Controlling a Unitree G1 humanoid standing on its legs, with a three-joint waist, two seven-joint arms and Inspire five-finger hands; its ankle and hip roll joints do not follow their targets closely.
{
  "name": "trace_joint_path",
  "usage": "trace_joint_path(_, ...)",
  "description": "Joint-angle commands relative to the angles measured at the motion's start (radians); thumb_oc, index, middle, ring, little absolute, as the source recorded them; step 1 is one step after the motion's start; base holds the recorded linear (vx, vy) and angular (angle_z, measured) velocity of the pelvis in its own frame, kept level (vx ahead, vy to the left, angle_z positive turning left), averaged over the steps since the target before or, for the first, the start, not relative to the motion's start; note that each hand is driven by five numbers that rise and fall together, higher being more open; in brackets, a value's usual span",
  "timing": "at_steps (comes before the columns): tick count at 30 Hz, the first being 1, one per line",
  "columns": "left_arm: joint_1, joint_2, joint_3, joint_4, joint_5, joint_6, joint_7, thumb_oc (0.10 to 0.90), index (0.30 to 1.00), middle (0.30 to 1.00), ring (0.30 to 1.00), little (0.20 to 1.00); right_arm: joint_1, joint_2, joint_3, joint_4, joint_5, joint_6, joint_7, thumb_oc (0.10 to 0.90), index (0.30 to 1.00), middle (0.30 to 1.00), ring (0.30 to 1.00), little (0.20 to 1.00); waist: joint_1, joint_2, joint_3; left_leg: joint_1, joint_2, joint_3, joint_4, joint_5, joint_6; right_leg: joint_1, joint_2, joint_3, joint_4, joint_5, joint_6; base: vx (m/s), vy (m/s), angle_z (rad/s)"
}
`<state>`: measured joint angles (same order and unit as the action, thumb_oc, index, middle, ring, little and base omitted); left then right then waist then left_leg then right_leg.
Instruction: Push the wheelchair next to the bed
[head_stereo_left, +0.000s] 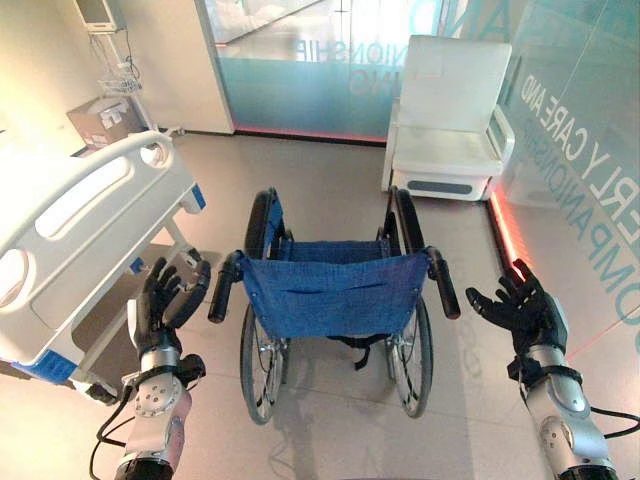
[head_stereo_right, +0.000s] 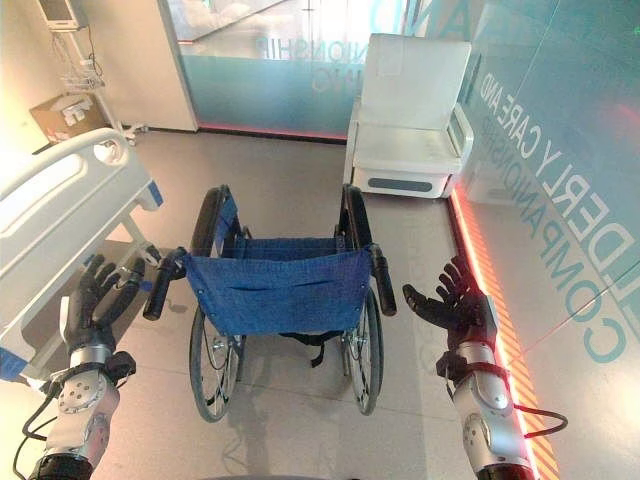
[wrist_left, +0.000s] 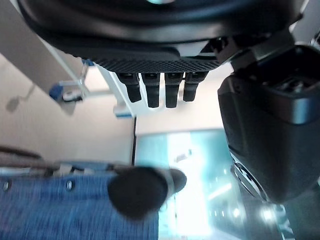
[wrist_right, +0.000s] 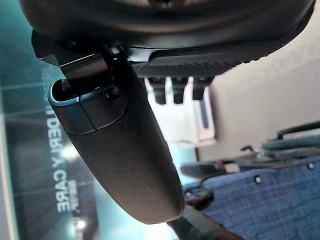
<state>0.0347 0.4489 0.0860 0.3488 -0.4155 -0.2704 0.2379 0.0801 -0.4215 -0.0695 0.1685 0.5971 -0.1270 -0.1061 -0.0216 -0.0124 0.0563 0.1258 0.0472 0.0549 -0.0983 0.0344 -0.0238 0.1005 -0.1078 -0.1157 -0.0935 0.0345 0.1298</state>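
**Both hands open, flanking wheelchair handles**

Wheelchair (head_stereo_left: 335, 300) with blue fabric back stands mid-floor, facing away, just right of the bed (head_stereo_left: 75, 235). Left hand (head_stereo_left: 158, 305) raised upright, fingers spread, palm toward the left push handle (head_stereo_left: 222, 288), just beside it, holding nothing. Right hand (head_stereo_left: 522, 308) raised outside the right push handle (head_stereo_left: 443, 285), fingers splayed, a clear gap between, holding nothing. Left wrist view: handle tip (wrist_left: 138, 191) past the straight fingers (wrist_left: 152, 92). White armchair (head_stereo_left: 450, 120) beyond, against the glass wall (head_stereo_left: 310, 60).
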Motion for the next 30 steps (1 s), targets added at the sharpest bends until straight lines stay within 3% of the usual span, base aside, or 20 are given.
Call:
trace_joint_path(1, -0.118, 0.110, 0.021, -0.058, 0.018, -0.066, -0.025, 0.800, 0.900, 0.900, 0.900, 0.900, -0.109, -0.077, -0.060, -0.127, 0.015, -0.097, 0.061, 0.800, 0.900, 0.900, 0.900, 0.900, -0.003, 0.002, -0.035, -0.016, -0.106, -0.037, 0.011, -0.036, 0.069, 0.011, 0.070, 0.000, 0.008, 0.022, -0.071, 0.00, 0.000, 0.00)
trace_joint_path(7, -0.108, 0.131, 0.055, -0.116, 0.043, -0.095, -0.003, 0.800, 0.900, 0.900, 0.900, 0.900, -0.106, -0.081, -0.058, -0.212, 0.024, -0.107, 0.057, 0.800, 0.900, 0.900, 0.900, 0.900, -0.001, 0.000, -0.038, -0.019, -0.102, -0.033, 0.011, -0.034, 0.066, 0.008, 0.071, 0.000, 0.007, 0.020, -0.071, -0.02, 0.000, -0.01)
trace_joint_path(16, -0.074, 0.164, 0.040, -0.206, 0.027, -0.010, -0.209, 0.800, 0.900, 0.900, 0.900, 0.900, -0.124, -0.083, -0.090, -0.327, 0.060, -0.150, 0.052, 0.800, 0.900, 0.900, 0.900, 0.900, 0.007, 0.007, -0.034, -0.027, -0.101, -0.029, 0.011, -0.026, 0.065, 0.001, 0.073, 0.006, 0.009, 0.027, -0.071, -0.01, 0.000, 0.00)
trace_joint_path(24, -0.070, 0.219, 0.028, -0.231, 0.024, 0.014, -0.286, 0.800, 0.900, 0.900, 0.900, 0.900, -0.137, -0.111, -0.082, -0.355, 0.071, -0.135, 0.053, 0.800, 0.900, 0.900, 0.900, 0.900, 0.011, 0.011, -0.031, -0.026, -0.099, -0.025, 0.011, -0.025, 0.064, -0.001, 0.071, 0.009, 0.010, 0.028, -0.067, 0.00, 0.000, 0.00)
trace_joint_path(30, -0.075, 0.276, 0.014, -0.237, 0.145, 0.055, -0.287, 0.800, 0.900, 0.900, 0.900, 0.900, -0.146, -0.123, -0.057, -0.370, 0.077, -0.098, 0.073, 0.800, 0.900, 0.900, 0.900, 0.900, 0.015, 0.015, -0.030, -0.030, -0.100, -0.023, 0.011, -0.023, 0.064, -0.002, 0.068, 0.007, 0.009, 0.029, -0.064, 0.00, 0.000, 0.00)
